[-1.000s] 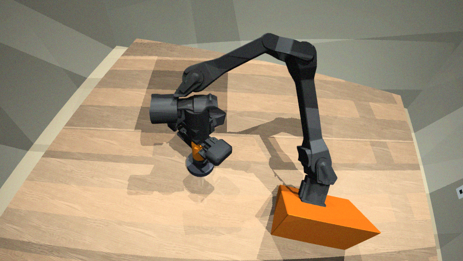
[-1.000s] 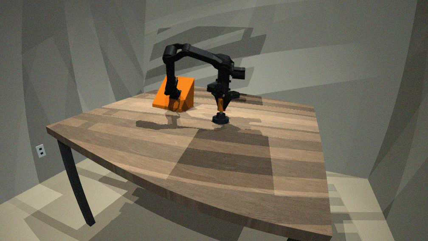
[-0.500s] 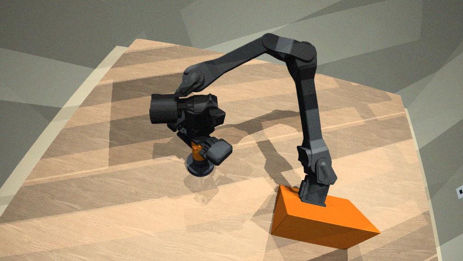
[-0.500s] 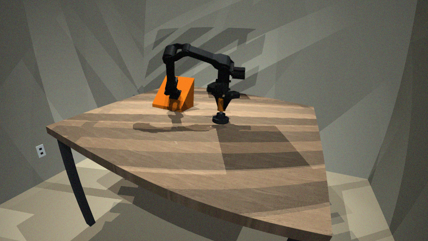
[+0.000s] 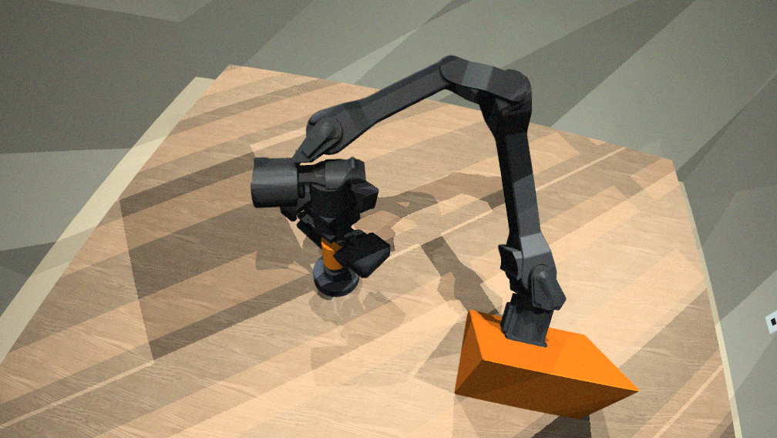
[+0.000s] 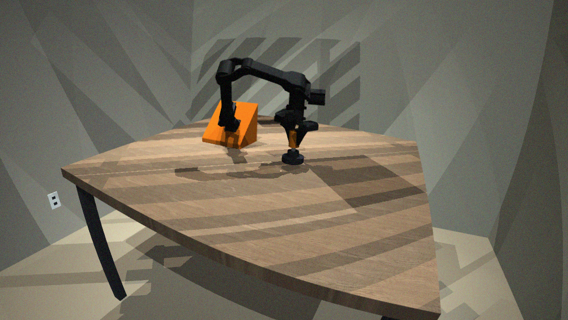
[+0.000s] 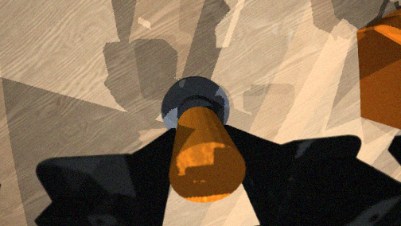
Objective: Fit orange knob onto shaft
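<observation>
So the gripper [image 5: 332,253] [image 6: 293,138] [image 7: 199,131] has its jaws clamped on the orange knob [image 5: 331,255] [image 6: 293,138] [image 7: 208,167], one finger on each side of it. In the top view that's all going on a bit left of the middle of the frame, and in the exterior view it's just right of center. The knob looks pretty much upright, right above the round pedestal [image 5: 335,284] [image 6: 292,159] [image 7: 195,87], which is dark and stands on the wooden table [image 5: 228,369] [image 6: 270,222] [image 7: 48,48]. From the exterior view there's a small dark bit of the shaft [image 6: 293,150] peeking out between the knob's bottom and the pedestal, so the knob isn't all the way down. Can't tell if the shaft tip is inside the hole, or whether the flat sides line up, since the underside is hidden. The wrist view has the knob at lower center with the pedestal poking out behind it. The black arm [image 5: 519,179] [image 6: 266,70] arches over from an orange wedge-shaped block [image 5: 549,375] [image 6: 248,123] [image 7: 379,75], lower right in the top view and left of center in the exterior one.
</observation>
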Controlling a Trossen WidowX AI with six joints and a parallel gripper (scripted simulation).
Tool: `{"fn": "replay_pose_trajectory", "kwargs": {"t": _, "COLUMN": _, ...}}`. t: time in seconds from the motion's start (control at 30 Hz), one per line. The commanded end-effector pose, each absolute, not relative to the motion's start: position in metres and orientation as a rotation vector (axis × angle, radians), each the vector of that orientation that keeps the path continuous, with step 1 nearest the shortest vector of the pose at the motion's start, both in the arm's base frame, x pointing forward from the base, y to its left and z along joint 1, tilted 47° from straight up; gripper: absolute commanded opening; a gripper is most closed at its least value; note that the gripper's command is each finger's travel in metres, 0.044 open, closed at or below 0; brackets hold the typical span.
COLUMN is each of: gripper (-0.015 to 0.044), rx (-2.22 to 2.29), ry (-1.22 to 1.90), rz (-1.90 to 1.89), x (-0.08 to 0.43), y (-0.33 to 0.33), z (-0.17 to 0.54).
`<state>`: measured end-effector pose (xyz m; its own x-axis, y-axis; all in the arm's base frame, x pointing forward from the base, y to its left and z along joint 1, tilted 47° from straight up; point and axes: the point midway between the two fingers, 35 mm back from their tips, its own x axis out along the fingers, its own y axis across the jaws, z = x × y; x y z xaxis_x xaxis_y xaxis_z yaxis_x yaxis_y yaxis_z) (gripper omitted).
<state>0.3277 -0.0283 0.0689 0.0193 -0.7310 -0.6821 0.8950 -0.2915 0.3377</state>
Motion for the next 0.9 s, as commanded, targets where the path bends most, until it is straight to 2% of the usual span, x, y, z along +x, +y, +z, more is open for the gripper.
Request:
{"fn": "replay_pose_trajectory", "kwargs": {"t": 0.0, "gripper": 0.0, "rx": 0.947, "ry": 0.235, "rz": -1.614, "x": 0.328, "y": -0.0288, "z": 0.0689}}
{"fn": "replay_pose_trajectory", "kwargs": {"t": 0.87, "gripper": 0.0, "rx": 1.006, "ry": 0.174, "rz": -1.633, "x": 0.3278, "y": -0.0278, "z": 0.0694}}
